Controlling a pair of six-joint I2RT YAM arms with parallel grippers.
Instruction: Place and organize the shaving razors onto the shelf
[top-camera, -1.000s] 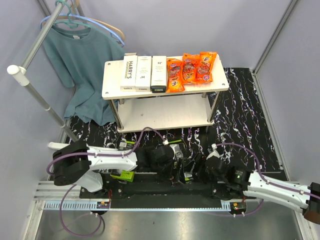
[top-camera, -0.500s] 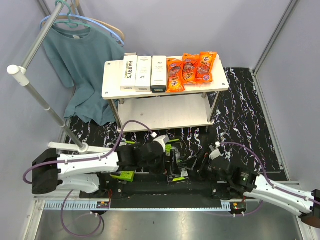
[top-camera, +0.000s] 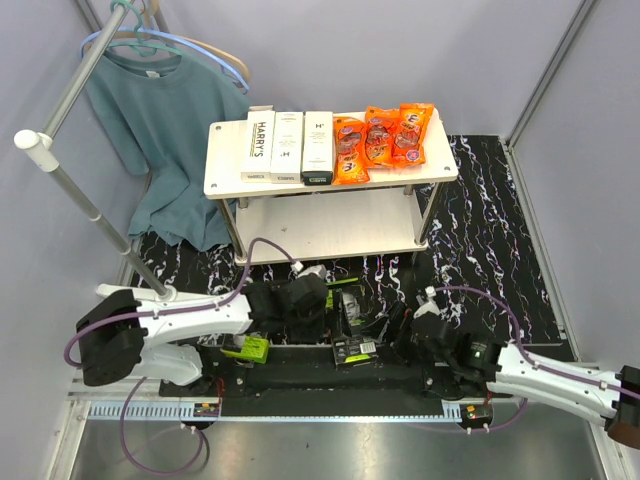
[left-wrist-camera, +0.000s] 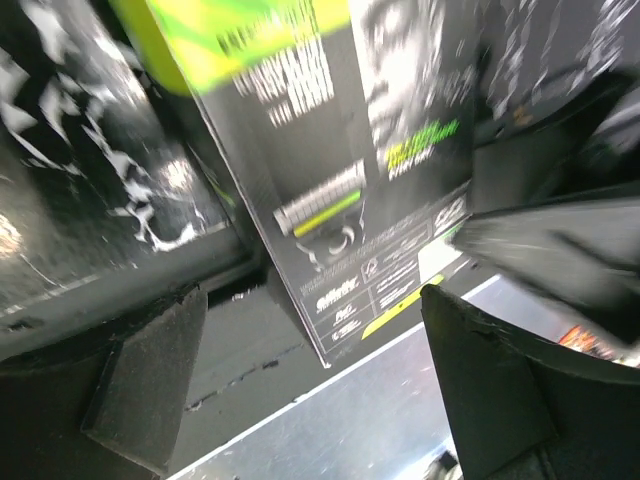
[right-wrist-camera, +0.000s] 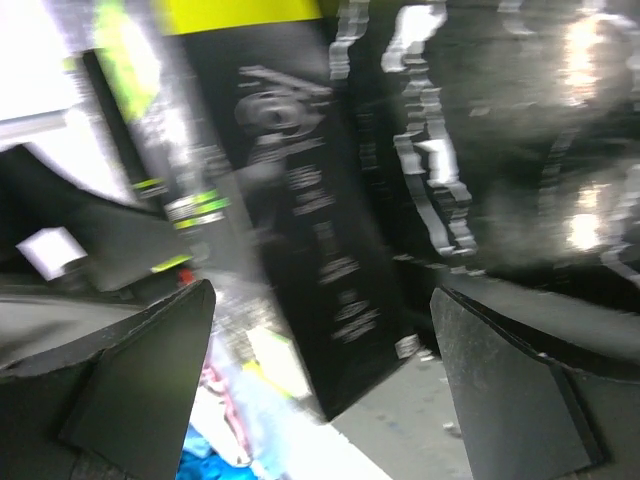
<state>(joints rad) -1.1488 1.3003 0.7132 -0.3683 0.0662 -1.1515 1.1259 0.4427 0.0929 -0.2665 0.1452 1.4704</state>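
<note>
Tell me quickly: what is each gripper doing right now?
Left gripper: open, a black box ahead of it, not gripped.
Right gripper: open, holding nothing.

"HARRY'S" on 1 wht box (top-camera: 259, 146)

The left arm (top-camera: 195, 315) and right arm (top-camera: 545, 375) lie low, both stretched inward toward the middle. The left gripper (left-wrist-camera: 310, 330) and right gripper (right-wrist-camera: 322, 330) each hold their jaws wide apart.
</note>
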